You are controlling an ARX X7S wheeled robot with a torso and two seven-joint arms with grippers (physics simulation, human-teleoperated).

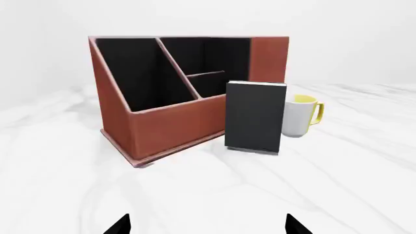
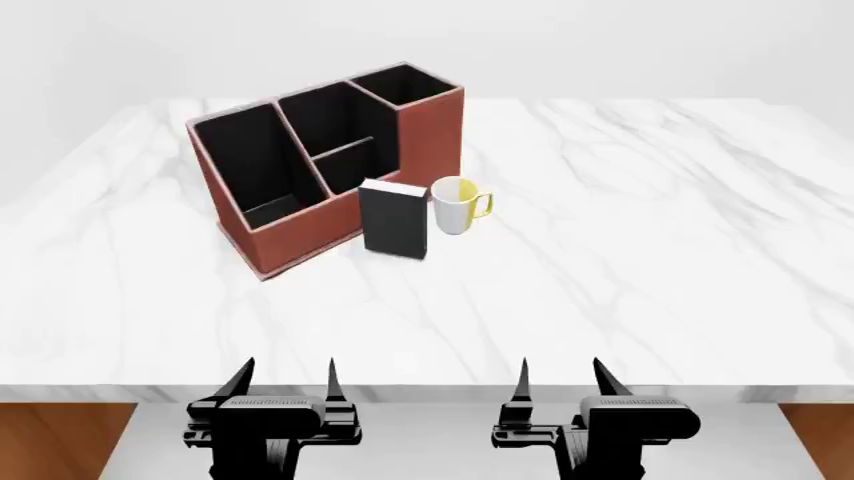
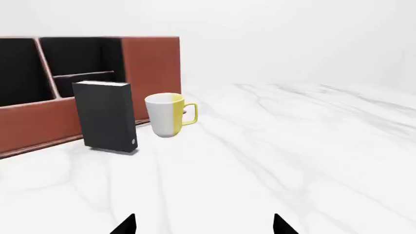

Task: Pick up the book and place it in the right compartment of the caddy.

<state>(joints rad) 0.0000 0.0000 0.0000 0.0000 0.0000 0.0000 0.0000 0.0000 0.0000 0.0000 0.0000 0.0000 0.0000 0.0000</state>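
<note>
Nearest the head camera, the left gripper (image 2: 284, 385) and the right gripper (image 2: 559, 383) sit side by side at the near edge of the marble table (image 2: 641, 250), each with its two fingers spread wide and nothing between them. Both are well apart from the objects farther back on the tabletop.

The book (image 2: 394, 220) stands upright on the table, its black cover facing the robot, just in front of the caddy (image 2: 320, 165) and just beside the mug (image 2: 457, 206), which stands to its right. The head view looks down into the caddy and shows all three sections, with the right compartment (image 2: 407, 88) as the tall, square end section at the far right, its walls highest.

The left wrist view sees the caddy from low down: the sloped end section and the divided middle are open to it, but the right compartment shows only as a tall reddish outer wall (image 1: 268, 61), its interior hidden. There the book (image 1: 255, 117) overlaps the right part of the caddy's long side and partly covers the mug (image 1: 300, 116).

The right wrist view shows the book's (image 3: 104, 116) white page edges along the top, a small pale mark at its lower corner, and the mug's (image 3: 165, 114) white-and-yellow split with the handle clear of the book.
</note>
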